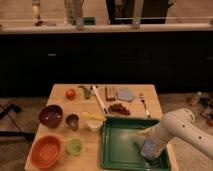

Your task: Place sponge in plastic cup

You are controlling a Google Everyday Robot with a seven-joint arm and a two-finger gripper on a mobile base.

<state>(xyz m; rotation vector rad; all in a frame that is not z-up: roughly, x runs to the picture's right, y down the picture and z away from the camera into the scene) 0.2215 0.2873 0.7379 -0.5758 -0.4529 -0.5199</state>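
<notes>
Gripper (152, 155) low in green tray (108, 150), near-right corner, right at sponge (148, 148). Grip state: can't tell. Sponge = blue-grey block, over tray floor; whether resting or lifted, unclear. White arm (181, 127) comes in from right, across tray edge. Plastic cup (75, 146), light green, on wooden table (155, 108) just left of tray, well apart from sponge. Orange bowl (46, 151) beside cup, further left. Purple bowl (51, 115) and dark metal cup (72, 121) behind them.
</notes>
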